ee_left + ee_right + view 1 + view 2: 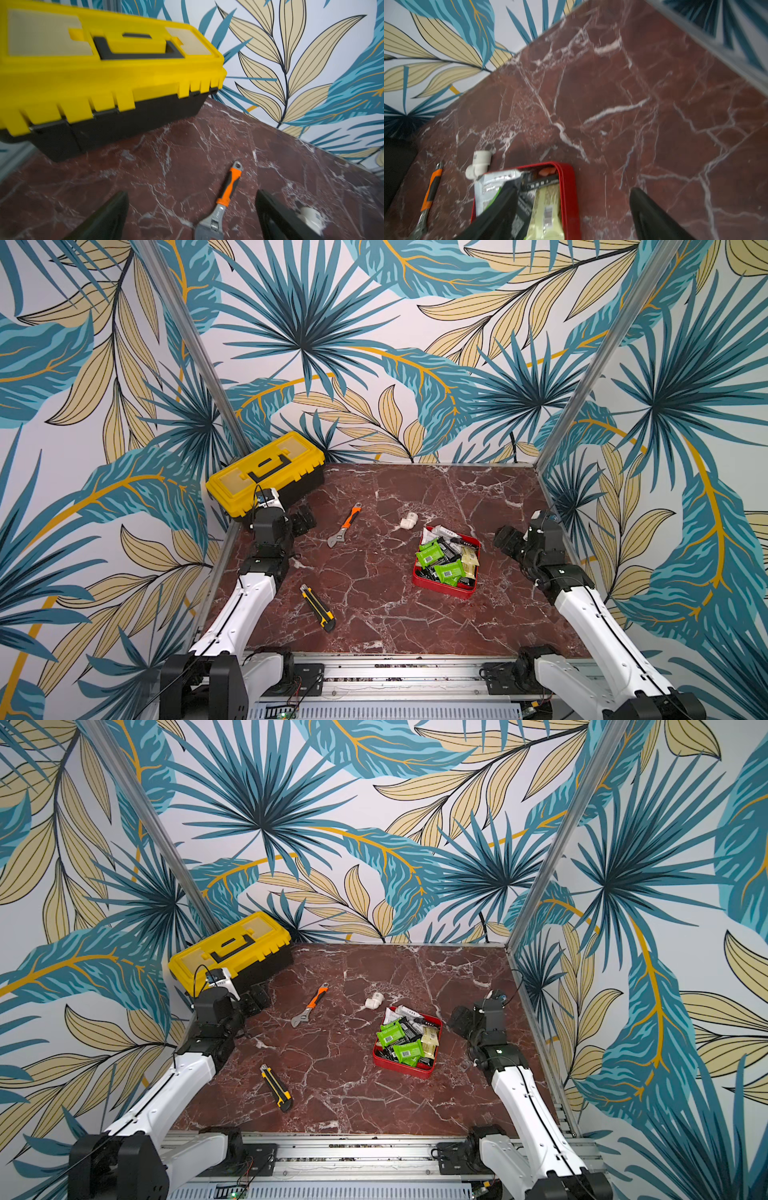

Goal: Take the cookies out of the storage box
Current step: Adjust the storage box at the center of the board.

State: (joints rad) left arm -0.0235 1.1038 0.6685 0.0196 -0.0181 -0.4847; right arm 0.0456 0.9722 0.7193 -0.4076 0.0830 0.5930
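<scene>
1. Storage box [442,590]: sits right of centre in both top views, flat on the red marble table [374,593]; shows low red walls and rounded corners.
2. Cookies [446,562]: fill that box in a loose heap of green, black, cream and white packets, some with barcodes; poke over the far rim with one white packet.
3. Right gripper [505,539]: hangs just right of the box, apart from it; stands with jaws spread wide and grips nothing. Shows, in the right wrist view, one finger [500,207] in front of the packets and the other over bare marble.
4. Left gripper [303,520]: hovers left of centre of the frame, just beside the yellow-lidded toolbox [266,470]; stands with jaws wide apart, empty.
5. Adjustable wrench [344,526]: lies between the left gripper and the box, orange handle toward the back wall.
6. White pipe elbow [408,521]: rests near the box's far left corner.
7. Utility knife [318,608]: lies lower left of centre, well apart from the box.
</scene>
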